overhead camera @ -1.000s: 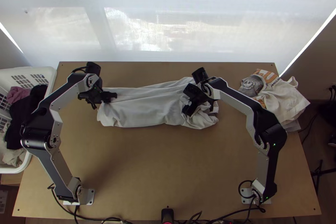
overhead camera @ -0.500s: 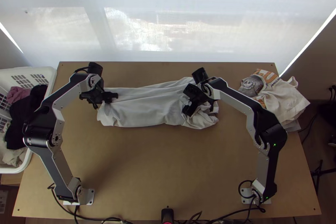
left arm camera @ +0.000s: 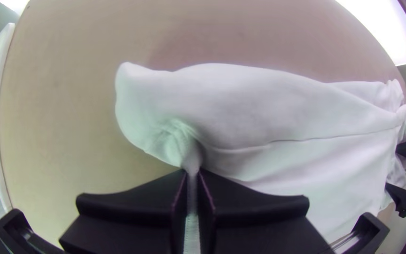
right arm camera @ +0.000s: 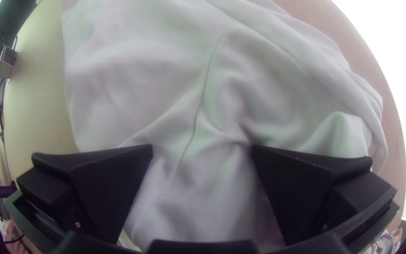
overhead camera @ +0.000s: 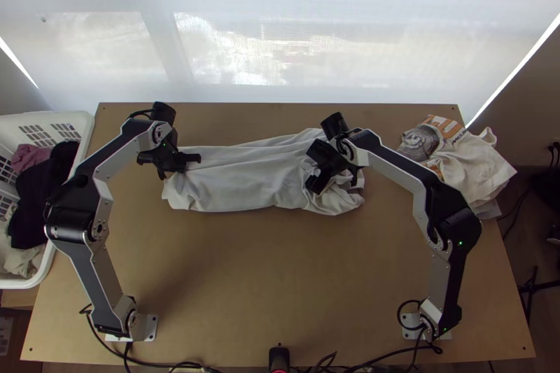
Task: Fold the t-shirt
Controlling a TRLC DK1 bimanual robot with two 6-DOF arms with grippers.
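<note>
The white cloth t-shirt [overhead camera: 245, 180] lies in a long strip across the light wooden table [overhead camera: 245, 268]. The black left gripper [overhead camera: 190, 160] pinches gathered cloth at one end; the black right gripper [overhead camera: 334, 180], fingers wide apart, is at the bunched other end.

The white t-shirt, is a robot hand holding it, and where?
Yes, the left gripper pinches the t-shirt at its end nearest the white basket. The right gripper is open over the bunched other end.

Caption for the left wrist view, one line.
Left tool pinching the white t-shirt near one end, on the wooden table.
</note>
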